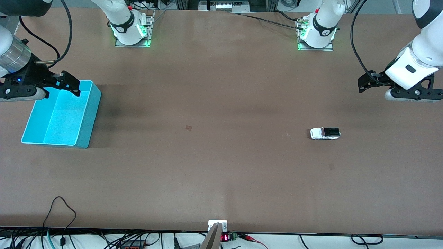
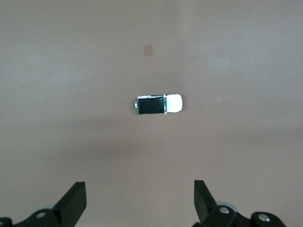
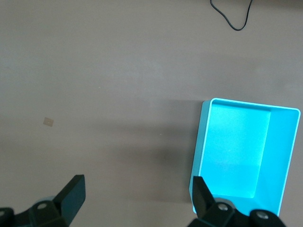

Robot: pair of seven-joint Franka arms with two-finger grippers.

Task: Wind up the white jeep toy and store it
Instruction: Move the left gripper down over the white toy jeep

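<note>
Left gripper (image 2: 139,201) spread, above white jeep toy (image 2: 158,104): descend squarely, pinch its sides; right gripper (image 3: 137,201) spread, waits over cyan bin (image 3: 284,156)

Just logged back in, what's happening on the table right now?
Nothing is being held yet. The white toy car sits alone on the table toward the left arm's end. The left gripper hangs open in the air, with the car in its wrist view. The right gripper hangs open by the empty cyan bin at the right arm's end.
</note>
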